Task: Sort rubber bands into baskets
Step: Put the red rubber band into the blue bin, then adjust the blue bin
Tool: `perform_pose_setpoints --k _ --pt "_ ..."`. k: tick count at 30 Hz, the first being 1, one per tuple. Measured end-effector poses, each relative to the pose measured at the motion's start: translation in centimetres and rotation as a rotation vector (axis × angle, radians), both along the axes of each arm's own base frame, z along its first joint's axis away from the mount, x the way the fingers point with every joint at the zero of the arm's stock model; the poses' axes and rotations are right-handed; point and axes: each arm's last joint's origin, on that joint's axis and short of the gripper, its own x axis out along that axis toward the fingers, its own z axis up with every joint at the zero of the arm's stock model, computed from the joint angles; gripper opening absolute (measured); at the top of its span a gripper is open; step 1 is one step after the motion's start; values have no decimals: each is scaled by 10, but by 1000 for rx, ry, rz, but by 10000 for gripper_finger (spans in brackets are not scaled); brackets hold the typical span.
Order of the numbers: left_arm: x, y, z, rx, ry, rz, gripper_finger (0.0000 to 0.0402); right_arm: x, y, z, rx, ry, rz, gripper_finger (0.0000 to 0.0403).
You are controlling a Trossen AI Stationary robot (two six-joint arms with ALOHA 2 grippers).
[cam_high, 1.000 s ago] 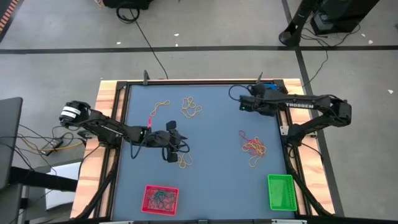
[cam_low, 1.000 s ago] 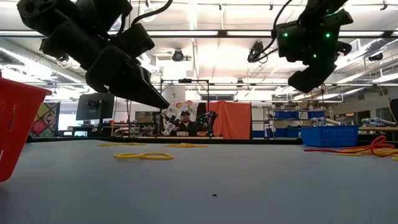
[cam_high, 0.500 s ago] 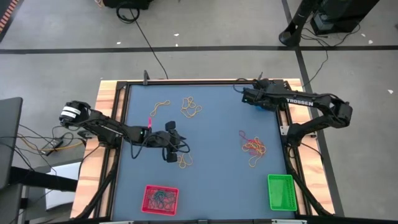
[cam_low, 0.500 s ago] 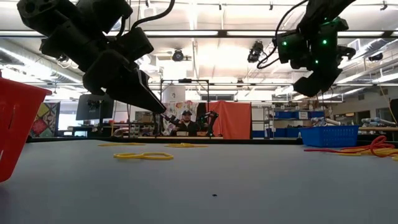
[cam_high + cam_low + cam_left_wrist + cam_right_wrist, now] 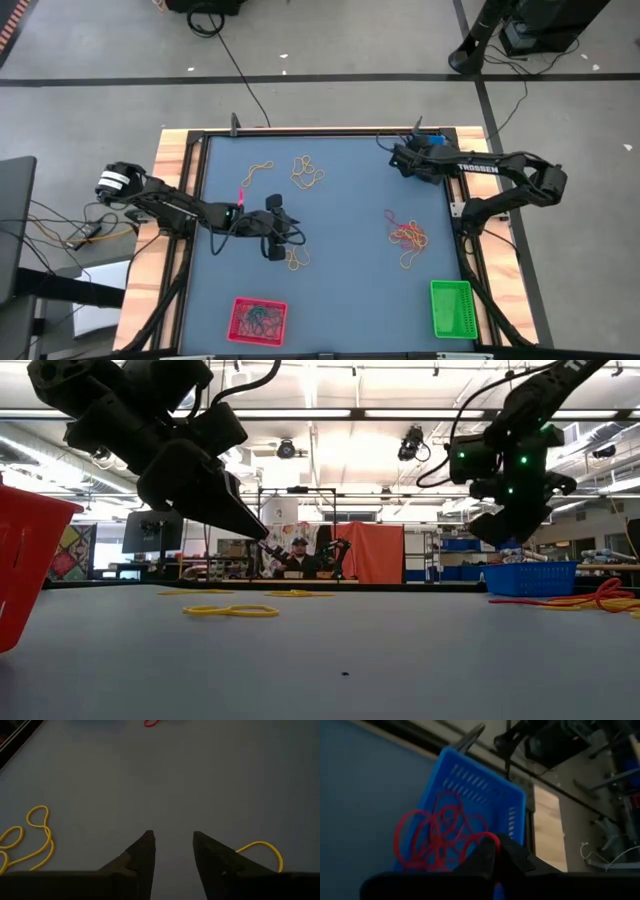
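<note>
In the right wrist view my right gripper (image 5: 492,854) is shut on a tangle of red rubber bands (image 5: 437,837) that hangs from its tips over the blue basket (image 5: 470,775). From above, that gripper (image 5: 408,160) is at the back right corner, where the arm hides most of the blue basket (image 5: 432,142). My left gripper (image 5: 288,238) hangs open over mid-table, just behind some yellow bands (image 5: 297,260). Its own view shows the open fingers (image 5: 171,836) above bare mat, between yellow loops (image 5: 30,840) and another yellow loop (image 5: 262,851).
The red basket (image 5: 258,319) holds several bands at the front left. The green basket (image 5: 450,307) stands at the front right. A mixed red, orange and yellow pile (image 5: 408,236) lies right of centre. More yellow bands (image 5: 307,172) lie near the back.
My right gripper has swung toward the back right corner and dropped lower, carrying the red bands to the blue basket. The left arm has stayed still.
</note>
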Motion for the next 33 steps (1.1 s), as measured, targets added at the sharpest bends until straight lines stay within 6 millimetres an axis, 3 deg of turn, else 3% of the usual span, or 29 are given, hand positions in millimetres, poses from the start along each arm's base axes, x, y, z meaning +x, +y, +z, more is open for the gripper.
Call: perform_pose_setpoints --k 8,17,24,27,33 --pt "-1 0 -2 -17 17 13 138 -3 -8 4 -61 -32 -69 51" --pt "-1 0 -2 -17 15 12 138 -9 -16 2 40 2 -44 104" --pt "-1 0 -2 -18 17 13 138 -17 -24 3 -15 -32 -142 146" --pt "-1 0 -2 -27 20 20 138 -11 -24 0 122 -108 -62 156" --pt "-1 0 -2 -28 20 21 138 19 -7 -2 396 -319 285 153"
